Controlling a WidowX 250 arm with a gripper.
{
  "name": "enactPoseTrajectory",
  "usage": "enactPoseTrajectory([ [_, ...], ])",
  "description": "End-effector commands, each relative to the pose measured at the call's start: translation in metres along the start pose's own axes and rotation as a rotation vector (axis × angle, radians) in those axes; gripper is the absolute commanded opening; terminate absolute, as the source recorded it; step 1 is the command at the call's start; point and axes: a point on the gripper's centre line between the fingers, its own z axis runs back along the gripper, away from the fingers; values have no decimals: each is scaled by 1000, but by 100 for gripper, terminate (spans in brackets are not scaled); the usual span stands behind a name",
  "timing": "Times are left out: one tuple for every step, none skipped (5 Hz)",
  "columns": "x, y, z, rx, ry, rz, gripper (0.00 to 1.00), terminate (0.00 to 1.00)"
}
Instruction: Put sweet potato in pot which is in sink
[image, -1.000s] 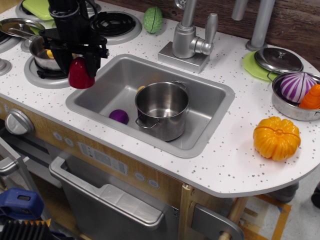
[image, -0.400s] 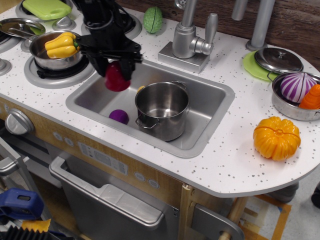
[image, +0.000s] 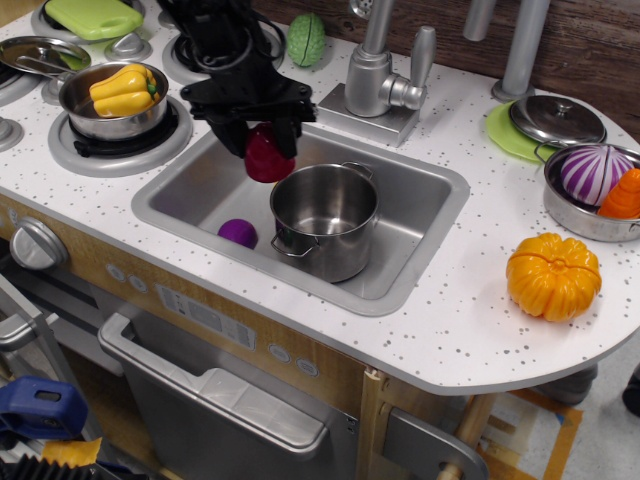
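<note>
My black gripper (image: 262, 138) is shut on the sweet potato (image: 268, 158), a glossy dark-red toy. It hangs in the air over the sink (image: 420, 178), just left of and above the rim of the pot (image: 324, 218). The shiny steel pot with two loop handles stands upright in the middle of the sink and looks empty. The gripper's fingers hide the top of the sweet potato.
A small purple ball (image: 238, 233) lies in the sink left of the pot. A tap (image: 378, 75) stands behind the sink. A pan with a yellow pepper (image: 122, 90) sits on the left burner. An orange pumpkin (image: 552, 276) and a bowl with a purple-striped vegetable (image: 592, 176) are at the right.
My gripper has carried the sweet potato to the right, from over the sink's left rim by the burner to a spot over the sink beside the pot.
</note>
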Motion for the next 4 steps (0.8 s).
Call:
enactPoseTrajectory([
  [-1,-17,-2,8,5,-11,0,0],
  [-1,-22,-4,13,2,-21,0,0],
  [-4,-22,-8,-11,-20,-21,100,0],
  [-3,-21,-8,-30,-35,-27,100,0],
])
